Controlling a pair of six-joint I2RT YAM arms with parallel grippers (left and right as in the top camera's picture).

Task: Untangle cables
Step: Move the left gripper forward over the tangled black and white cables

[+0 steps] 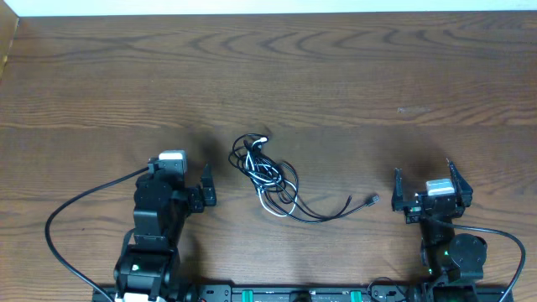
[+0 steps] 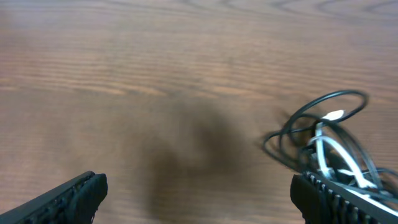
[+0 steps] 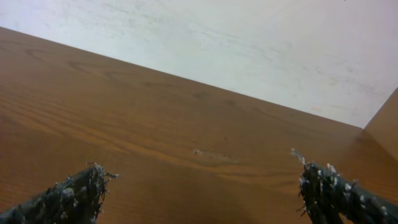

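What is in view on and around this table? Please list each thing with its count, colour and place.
thin flexible cords: several black and one white, exact count unclear, in one tangle at the middle of the table
wooden table: one, brown, under everything
pale surface: one, whitish, beyond the table's far edge
left gripper: one, black, open and empty, left of the tangle
right gripper: one, black, open and empty, right of the tangle, apart from it
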